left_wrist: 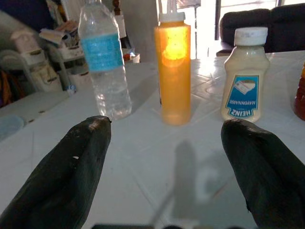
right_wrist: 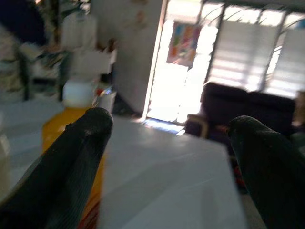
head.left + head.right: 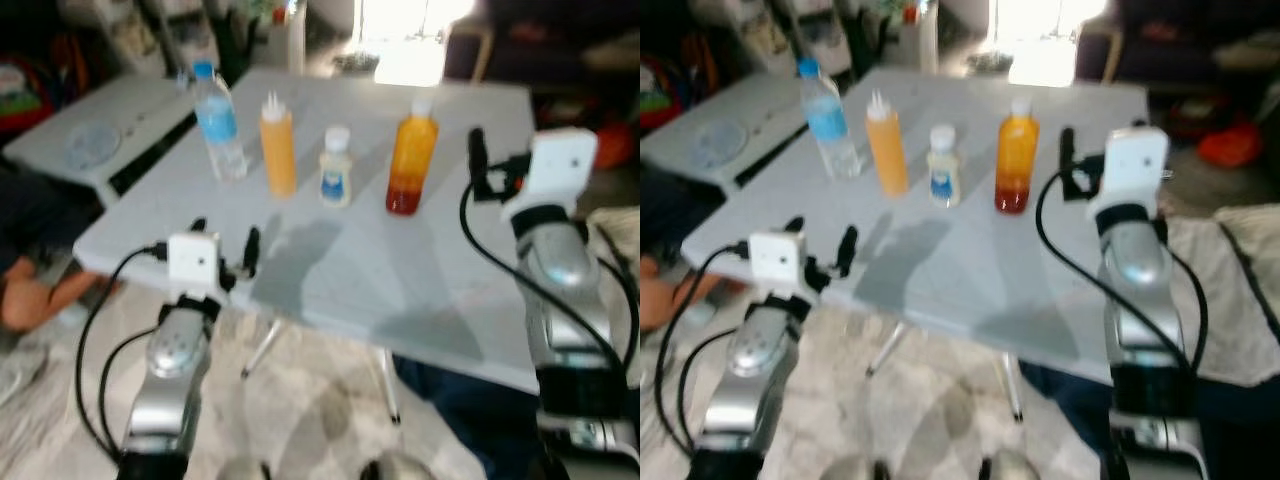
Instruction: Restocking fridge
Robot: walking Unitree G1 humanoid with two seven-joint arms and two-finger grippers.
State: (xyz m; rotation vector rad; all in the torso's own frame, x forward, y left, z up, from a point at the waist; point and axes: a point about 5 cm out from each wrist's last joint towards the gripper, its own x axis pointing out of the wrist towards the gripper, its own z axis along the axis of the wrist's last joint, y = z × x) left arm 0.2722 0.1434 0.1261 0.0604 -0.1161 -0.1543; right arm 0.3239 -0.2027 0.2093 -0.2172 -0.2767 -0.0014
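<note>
Head stereo pair looks forward and down over the table point(image 3: 400, 290); wrist views face 12 o'clock, low and close, sharing the juice point(image 2: 71, 129).

1. A white folding table point(image 3: 420, 290) stands on a pale mottled floor point(image 3: 300, 420).
2. Four containers stand upright in a row on it: a water bottle point(image 3: 220, 120), an orange squeeze bottle point(image 3: 278, 145), a small mayonnaise bottle point(image 3: 336, 168), and an orange juice bottle point(image 3: 412, 160).
3. The squeeze bottle stands between water and mayonnaise.
</note>
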